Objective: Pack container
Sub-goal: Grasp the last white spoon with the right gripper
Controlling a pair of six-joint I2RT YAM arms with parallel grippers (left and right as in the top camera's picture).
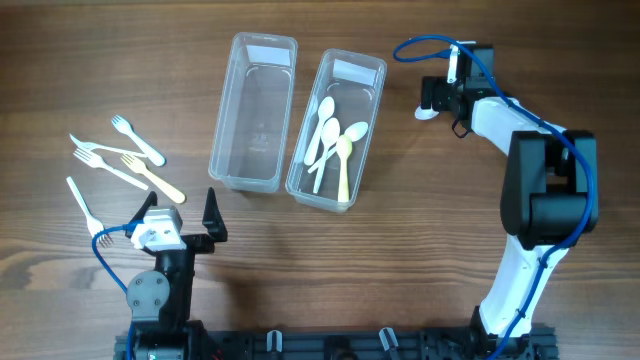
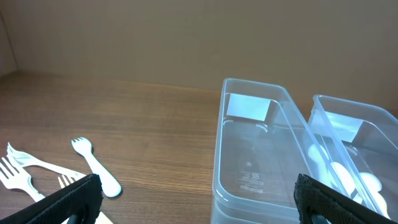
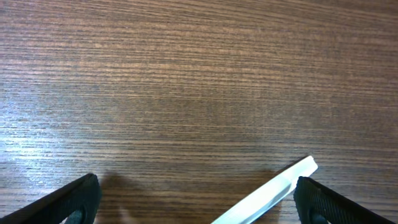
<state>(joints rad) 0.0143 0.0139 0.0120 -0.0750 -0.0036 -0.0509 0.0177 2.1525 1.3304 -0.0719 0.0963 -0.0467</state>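
"Starting at the near edge, how did the left gripper [image 1: 182,211] stand?"

"Released, jaws spread wide, hovering well above bare table and holding nothing. Its wrist camera looked across at both tubs."

"And just beyond it?"

"The forks [image 1: 150,177] lay scattered on the wood to its left, none packed yet. Further in sat the empty container [image 1: 255,120], and touching or just beside it the second container [image 1: 352,88], which held several spoons [image 1: 330,140]."

"So spoons into one, forks into the other?"

"That was my reading. The spoon side looked nearly done, the fork side not begun."

"What of the far corner?"

"The right gripper [image 1: 438,99] was there, beyond the containers, with its jaws released too. One loose spoon [image 1: 426,113] lay on the table beside it. From the right wrist, the white handle [image 3: 267,196] ran slantwise between the fingers, its end nearer one finger than the other, and neither touched it."

"The step in hand, then?"

"Fetching that last spoon, I judged. The next move called for centring on the handle, staying down at the table, and clenching on a thin, flat piece that could easily slip. After that, a carry over to the spoon tub."
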